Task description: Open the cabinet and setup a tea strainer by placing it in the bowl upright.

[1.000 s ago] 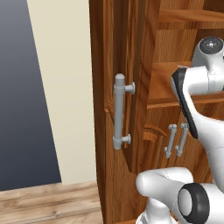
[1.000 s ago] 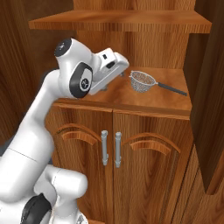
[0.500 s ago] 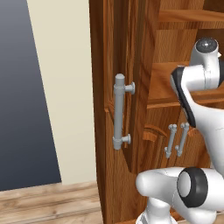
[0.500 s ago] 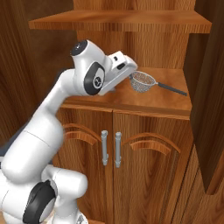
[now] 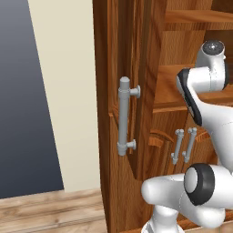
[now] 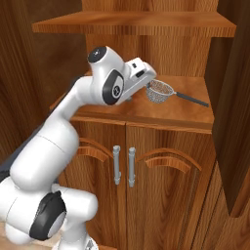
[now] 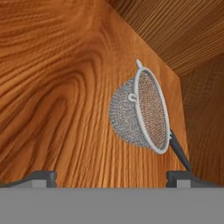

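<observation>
Reaching further into the cabinet (image 5: 136, 54) since the earlier frames, the arm has carried its hand along the shelf toward the tea strainer (image 6: 160, 91). From the left base view, the upper door stands swung open edge-on with its thick grey bar handle (image 5: 124, 116) facing out, and the white arm rises in front of the shelves. From the right base view, the gripper (image 6: 146, 84) sits at the near side of the strainer's mesh basket, which rests on the wooden shelf (image 6: 146, 114) with its thin dark handle (image 6: 193, 99) pointing away from the jaws. In the hand view the jaws stand spread wide and empty, the tea strainer (image 7: 140, 114) lying ahead of them and between their lines, nearer one fingertip (image 7: 188, 178). To grasp well, I judge the hand should centre the metal rim (image 7: 162, 113) between the fingers, advance until they straddle it, then close gently so the basket neither tips nor slides.
</observation>
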